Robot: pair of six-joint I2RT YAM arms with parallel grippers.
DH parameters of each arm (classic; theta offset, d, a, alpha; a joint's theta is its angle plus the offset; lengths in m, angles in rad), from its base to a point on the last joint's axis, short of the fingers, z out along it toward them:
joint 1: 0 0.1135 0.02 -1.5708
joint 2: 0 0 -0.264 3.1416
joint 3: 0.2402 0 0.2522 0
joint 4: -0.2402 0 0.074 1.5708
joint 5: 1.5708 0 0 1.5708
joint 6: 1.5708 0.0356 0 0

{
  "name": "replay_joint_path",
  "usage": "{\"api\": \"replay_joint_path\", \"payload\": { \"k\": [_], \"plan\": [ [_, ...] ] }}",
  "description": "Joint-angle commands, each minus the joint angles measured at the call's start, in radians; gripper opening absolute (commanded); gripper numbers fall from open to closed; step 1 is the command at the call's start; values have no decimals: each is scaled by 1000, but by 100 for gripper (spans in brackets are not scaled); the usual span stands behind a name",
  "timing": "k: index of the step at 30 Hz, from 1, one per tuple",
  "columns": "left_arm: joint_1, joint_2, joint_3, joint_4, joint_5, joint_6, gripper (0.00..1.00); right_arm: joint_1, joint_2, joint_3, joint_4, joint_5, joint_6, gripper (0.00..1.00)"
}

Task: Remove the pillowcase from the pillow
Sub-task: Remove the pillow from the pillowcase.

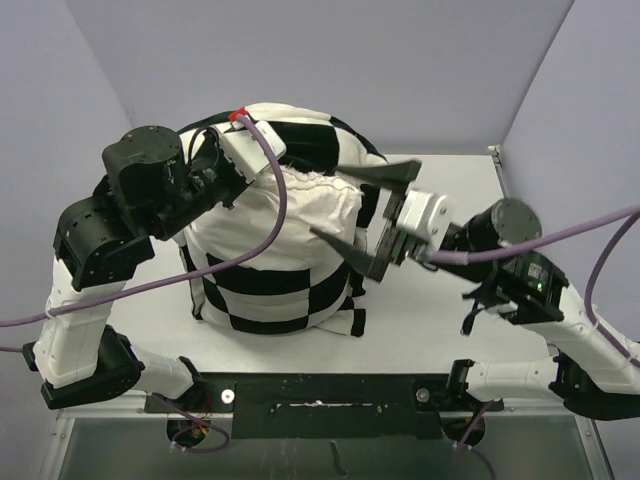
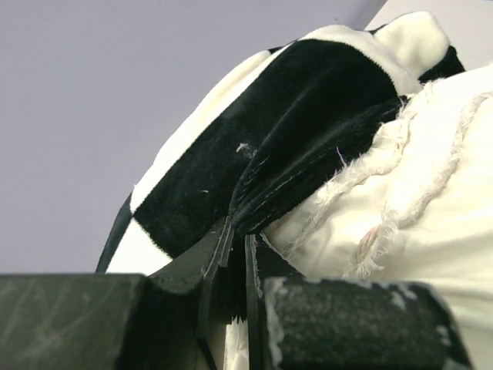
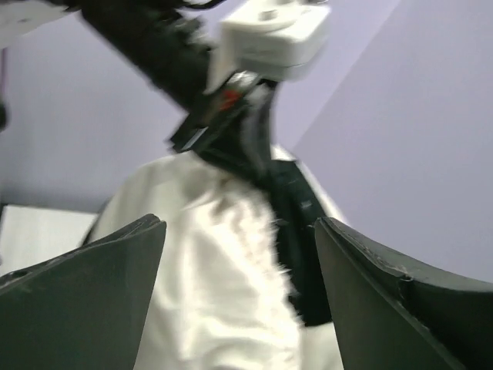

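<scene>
The pillowcase [image 1: 275,300], in large black-and-white checks, lies bunched around the pillow in the middle of the table. A broad white patch [image 1: 290,225] with a frayed seam crosses its top. I cannot tell whether that patch is the pillow or the case's inner side. My left gripper [image 1: 258,158] points nearly sideways at the far end and is shut on the pillowcase's black edge [image 2: 308,166]. The left gripper [image 2: 239,239] pinches that fold between its tips. My right gripper [image 1: 328,200] stands open just right of the white patch, nothing gripped between its fingers. Between the right gripper's [image 3: 239,223] fingers I see white fabric [image 3: 223,293].
The table [image 1: 430,320] is white, with lilac walls at the back and on both sides. A purple cable [image 1: 270,220] drapes from the left wrist across the fabric. Another cable [image 1: 560,240] runs off to the right. The arm bases sit on the black rail [image 1: 320,395].
</scene>
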Motion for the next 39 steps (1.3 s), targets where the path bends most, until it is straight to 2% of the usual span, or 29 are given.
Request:
{"api": "replay_joint_path", "payload": {
  "k": [1,5,8,13,17,22,25,30,35,39],
  "plan": [
    [-5,-31,110,86,61,-62,0,-184,148,166,-87,-268,40,83],
    [-5,-32,114,85,58,-58,0,-284,268,294,-179,-447,88,85],
    [-5,-35,114,89,56,-50,0,-284,323,317,-251,-470,55,85],
    [-5,-35,106,104,45,-30,0,-273,331,264,-298,-453,5,84],
    [-4,-35,90,124,31,-21,0,-225,314,210,-317,-341,-62,83],
    [-5,-26,85,135,4,-14,0,-92,308,141,-341,-128,-200,84],
    [-4,-23,80,134,-15,-11,0,-38,239,26,-202,-32,-250,86],
    [-3,-24,84,126,-14,-16,0,-10,168,-59,-17,76,-309,90],
    [-3,-25,87,119,-13,-20,0,26,143,-101,74,136,-383,91],
    [-4,-27,88,119,-15,-21,0,82,163,-103,69,186,-452,89]
  ]
}}
